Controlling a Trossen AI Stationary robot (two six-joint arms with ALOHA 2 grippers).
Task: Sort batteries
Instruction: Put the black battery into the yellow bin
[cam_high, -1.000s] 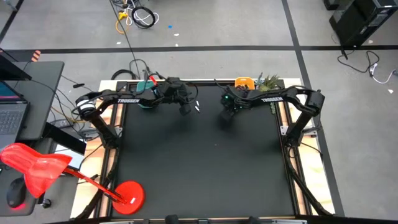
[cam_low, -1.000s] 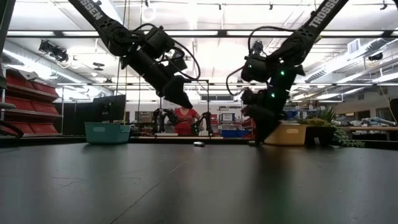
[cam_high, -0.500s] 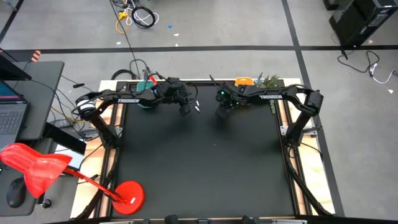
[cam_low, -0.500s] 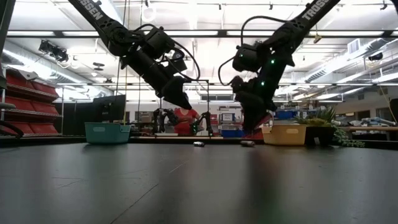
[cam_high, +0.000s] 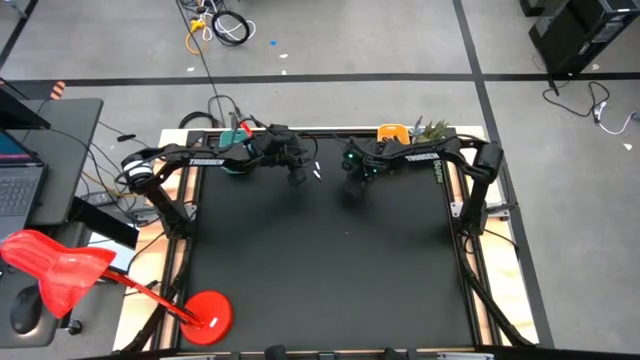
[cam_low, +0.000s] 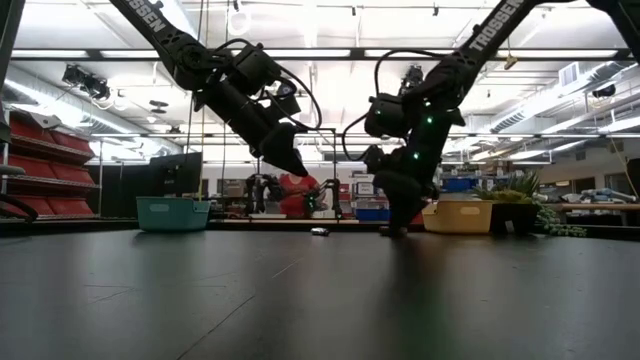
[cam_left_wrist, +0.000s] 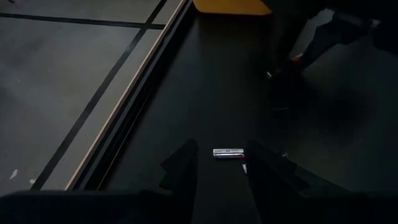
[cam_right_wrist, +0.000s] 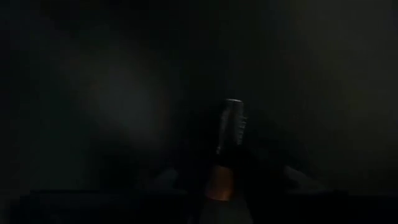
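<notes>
One battery (cam_left_wrist: 228, 153), silvery with a reddish end, lies on the black table near its far edge (cam_high: 317, 172) (cam_low: 320, 231). My left gripper (cam_left_wrist: 221, 146) hangs open above it, clear of the table (cam_low: 292, 165), with a finger on either side in the wrist view. My right gripper (cam_low: 394, 229) is down at the table surface just to the right (cam_high: 350, 184). It is open around a second battery (cam_right_wrist: 233, 121), which lies lengthwise between its fingers (cam_right_wrist: 168, 180) with a gap on both sides. This battery is hidden in the high view.
A teal tray (cam_low: 173, 213) stands at the far left edge of the table and a yellow tray (cam_low: 458, 216) at the far right, beside a small plant (cam_low: 525, 205). A person in red (cam_low: 297, 193) is in the room beyond. The near table is bare black surface.
My right gripper rose from beside the yellow tray, swung toward the table's left and came down again over a battery lying on the table. The left arm kept still.
</notes>
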